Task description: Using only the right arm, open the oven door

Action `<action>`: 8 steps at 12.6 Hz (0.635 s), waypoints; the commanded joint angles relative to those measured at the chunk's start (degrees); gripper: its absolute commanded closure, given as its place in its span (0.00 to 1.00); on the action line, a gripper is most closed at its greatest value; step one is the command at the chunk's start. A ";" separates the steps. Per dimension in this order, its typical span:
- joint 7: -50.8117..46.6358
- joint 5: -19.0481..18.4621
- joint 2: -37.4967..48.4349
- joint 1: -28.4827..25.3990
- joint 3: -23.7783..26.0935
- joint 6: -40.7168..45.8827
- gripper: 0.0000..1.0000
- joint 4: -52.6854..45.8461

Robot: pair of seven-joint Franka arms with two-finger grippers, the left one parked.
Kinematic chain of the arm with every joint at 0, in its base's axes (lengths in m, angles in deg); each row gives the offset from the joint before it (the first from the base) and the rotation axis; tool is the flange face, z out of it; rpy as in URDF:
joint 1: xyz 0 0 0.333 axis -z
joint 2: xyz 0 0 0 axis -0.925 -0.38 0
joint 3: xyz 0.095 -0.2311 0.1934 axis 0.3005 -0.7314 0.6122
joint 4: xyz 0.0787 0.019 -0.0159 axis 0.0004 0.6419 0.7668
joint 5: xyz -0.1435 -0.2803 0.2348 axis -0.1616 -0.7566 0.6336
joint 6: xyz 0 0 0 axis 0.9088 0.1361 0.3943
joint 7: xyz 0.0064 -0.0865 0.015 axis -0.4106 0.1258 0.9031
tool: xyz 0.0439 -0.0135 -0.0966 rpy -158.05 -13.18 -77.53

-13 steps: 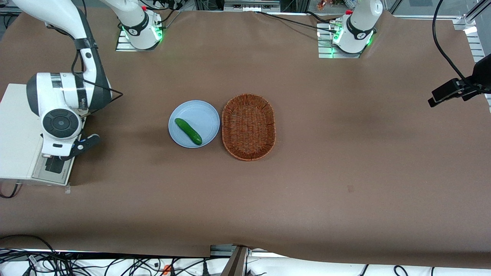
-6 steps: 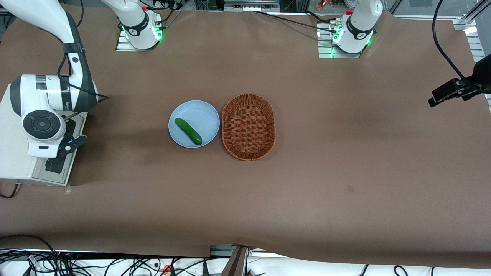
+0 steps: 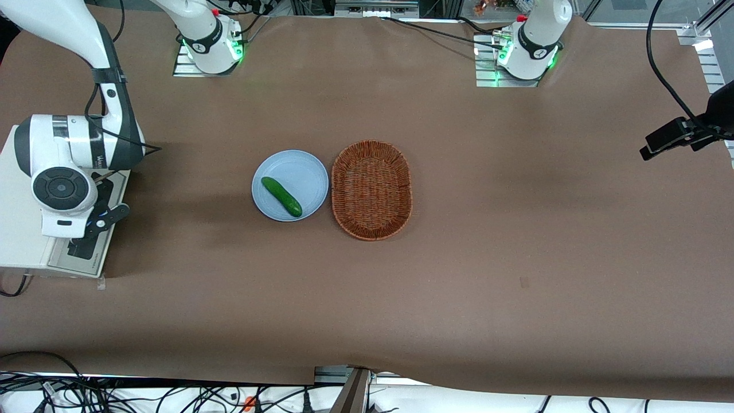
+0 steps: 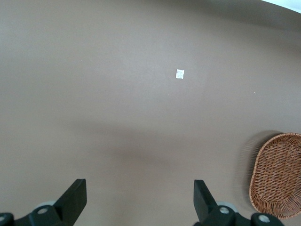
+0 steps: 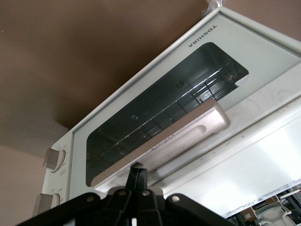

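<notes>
One hand (image 5: 138, 175), fingers together, touches one handle (image 5: 162, 143) on one oven door (image 5: 155, 110).

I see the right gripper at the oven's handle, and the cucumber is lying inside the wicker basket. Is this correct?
Not fully. The front view shows the cucumber lying on the blue plate, beside the wicker basket, not inside it. The rest holds: in the right wrist view the gripper is at the handle of the oven door.

I'm seeing my gripper (image 5: 138, 181), fingers pressed together, touching the silver handle (image 5: 162, 143) on the oven door (image 5: 155, 108).
</notes>
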 commanded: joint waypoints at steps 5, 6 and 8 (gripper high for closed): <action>0.11 2.25 -0.45 0.73 0.35 -2.54 1.00 0.87; 0.02 2.96 -0.63 0.73 0.35 -2.54 1.00 0.78; -0.15 4.37 -1.06 0.64 0.35 -3.50 1.00 0.69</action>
